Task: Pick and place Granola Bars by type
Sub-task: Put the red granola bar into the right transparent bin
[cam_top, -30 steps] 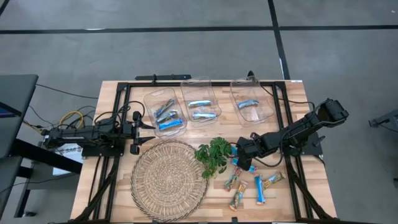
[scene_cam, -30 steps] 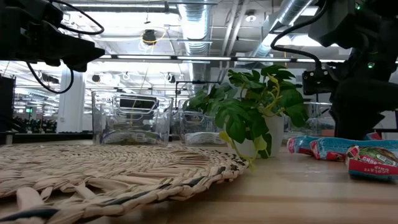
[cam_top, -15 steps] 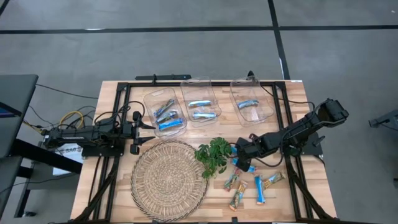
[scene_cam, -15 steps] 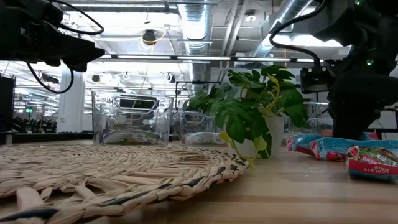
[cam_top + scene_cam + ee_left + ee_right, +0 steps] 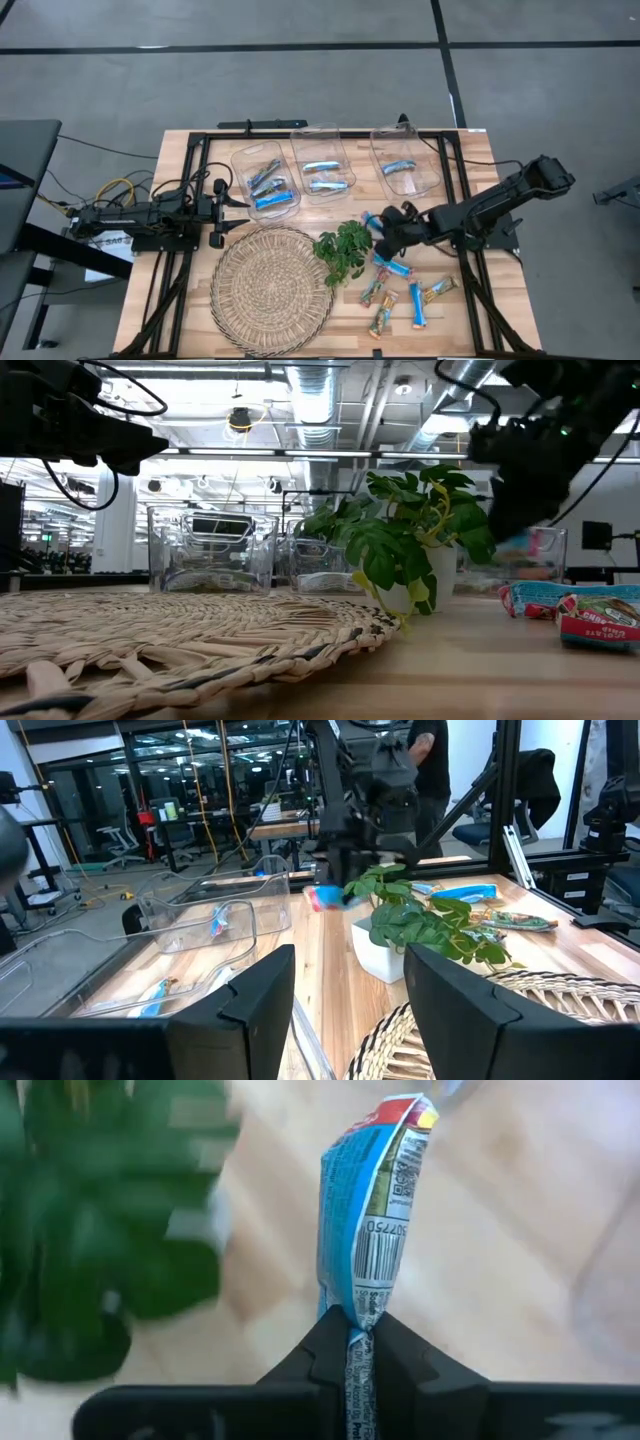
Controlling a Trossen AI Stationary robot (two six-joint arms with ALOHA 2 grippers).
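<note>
Carry step: right gripper (image 5: 352,1342) pinching a bright blue wrapped granola bar (image 5: 368,1210), lifted beside the green potted plant (image 5: 343,247). Next: move to matching clear plastic bin (image 5: 405,163), release. Left gripper (image 5: 348,982) spread, idle.

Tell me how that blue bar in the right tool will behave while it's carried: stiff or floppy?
Probably fairly stiff: the blue bar sticks out beyond the right tool's fingertips, pinched only partway along its body. It likely weighs little, since that thin grip holds it. The glossy wrapper may slip if swung hard.
</note>
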